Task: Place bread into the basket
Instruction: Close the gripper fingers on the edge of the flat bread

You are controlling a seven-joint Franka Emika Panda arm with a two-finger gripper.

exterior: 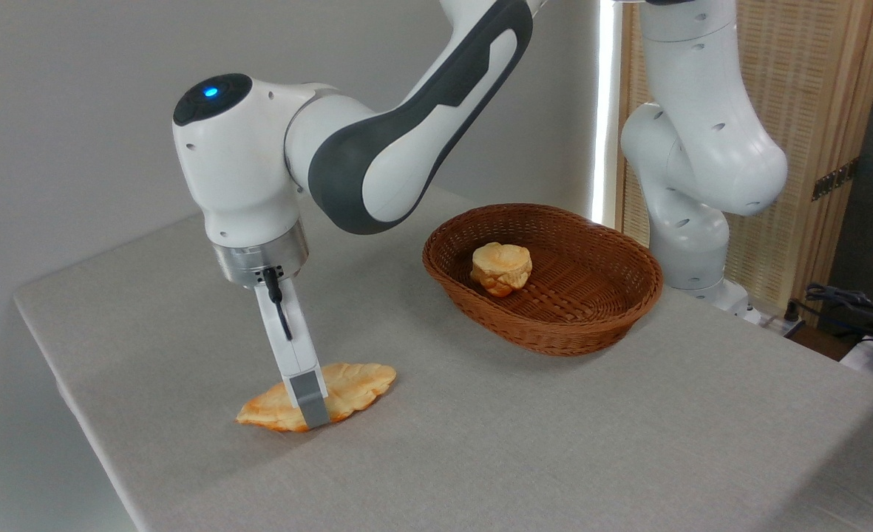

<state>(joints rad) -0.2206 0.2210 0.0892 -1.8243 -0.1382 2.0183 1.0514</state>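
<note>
Straddling the flat golden leaf-shaped bread [318, 396] on the tabletop [480, 443], my gripper [312, 415] hides its far finger. Whether it is clenched, I cannot tell. I should squeeze gently mid-length.

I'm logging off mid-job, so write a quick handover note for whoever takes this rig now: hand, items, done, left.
Hand: down at the bread, near finger in front of its middle; the far finger is hidden, so I cannot tell whether the grip is closed.
Bread: lying flat on the table, front left, not lifted.
Basket: on the table to the right and further back, with a small bun inside.
Done: approach to the bread.
Left: close the grasp, lift, carry right to the basket, release inside.
</note>
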